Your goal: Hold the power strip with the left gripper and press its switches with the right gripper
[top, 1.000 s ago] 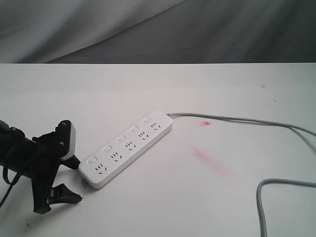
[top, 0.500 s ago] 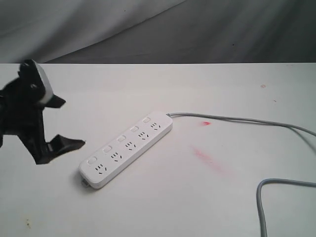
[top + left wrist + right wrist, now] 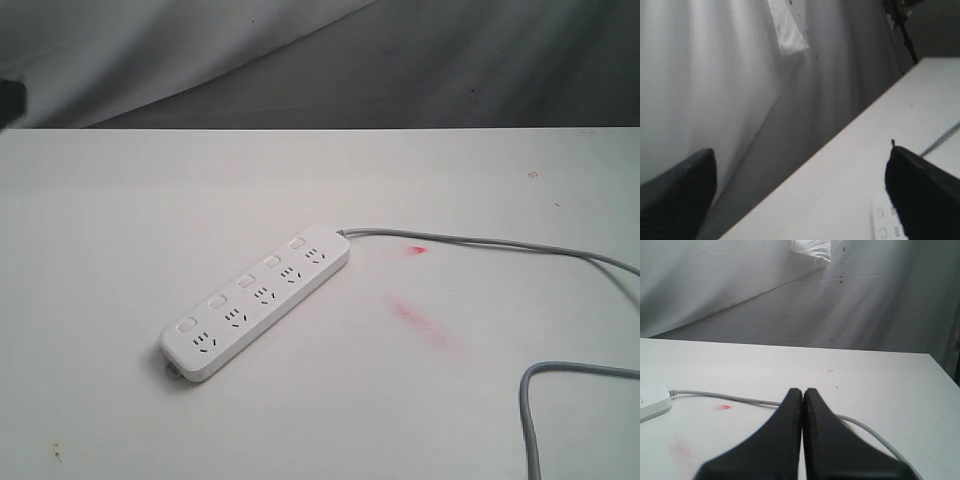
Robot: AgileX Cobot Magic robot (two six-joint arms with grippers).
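Note:
The white power strip (image 3: pixel 255 300) lies slantwise on the white table, untouched, with its row of small switches (image 3: pixel 243 282) along its far side. Its grey cord (image 3: pixel 480 242) runs off to the right. My left gripper (image 3: pixel 801 150) is open, its black fingers wide apart and high over the table; one end of the strip (image 3: pixel 885 222) shows by one finger. In the exterior view only a dark scrap (image 3: pixel 8 100) remains at the left edge. My right gripper (image 3: pixel 803 390) is shut on nothing, over the cord (image 3: pixel 740 399), far from the strip's end (image 3: pixel 652 400).
Red smears (image 3: pixel 425 322) and a red spot (image 3: pixel 417 249) mark the table right of the strip. The cord loops back at the lower right (image 3: pixel 560 372). A grey cloth backdrop (image 3: pixel 320 60) hangs behind the table's far edge.
The left gripper has risen from beside the strip's near end, moved up and leftward, and nearly left the exterior view. The strip has not moved.

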